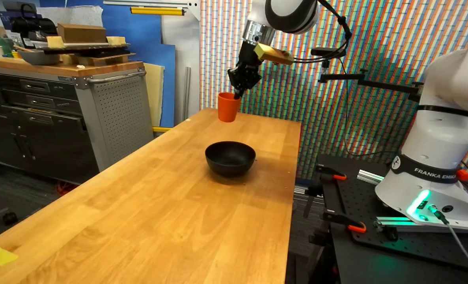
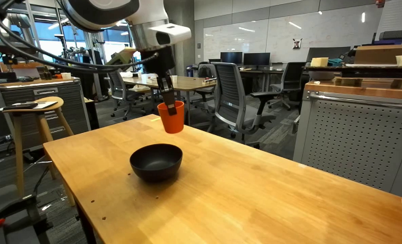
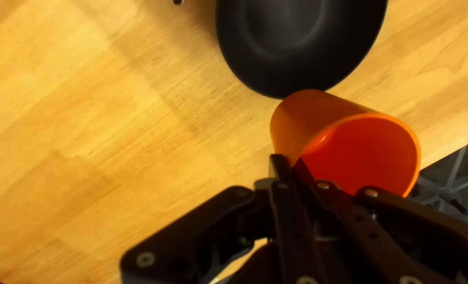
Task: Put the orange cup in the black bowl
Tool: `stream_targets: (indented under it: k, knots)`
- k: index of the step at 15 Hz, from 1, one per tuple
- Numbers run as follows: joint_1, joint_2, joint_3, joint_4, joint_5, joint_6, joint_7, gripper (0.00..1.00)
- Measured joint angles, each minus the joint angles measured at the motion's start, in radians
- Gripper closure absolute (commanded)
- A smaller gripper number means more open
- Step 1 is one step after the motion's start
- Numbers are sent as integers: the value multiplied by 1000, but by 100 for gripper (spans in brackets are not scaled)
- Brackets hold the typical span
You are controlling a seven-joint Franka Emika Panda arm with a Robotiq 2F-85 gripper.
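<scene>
"FRANKA EMIKA", white caps, on the black band (image 1: 429,169) round the Panda base (image 1: 425,201), seen in an ext. view. Round emblem (image 1: 396,162), same band, just before the "F"; too sm. to make out. Well apart from base: tool cabinet's label plate (image 1: 65,79) & dark blue box (image 1: 11,17) w/ pale letters, both illegible. Whiteboard (image 2: 236,42) writing: too faint to read.

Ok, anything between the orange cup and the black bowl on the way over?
Nothing visible. The gripper holds the orange cup above the table, and no object shows between it and the black bowl.
</scene>
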Motion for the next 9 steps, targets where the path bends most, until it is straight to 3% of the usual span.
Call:
stream_targets:
  k: [9]
  knots:
    - [1, 42, 37, -94, 113, -51, -2, 98]
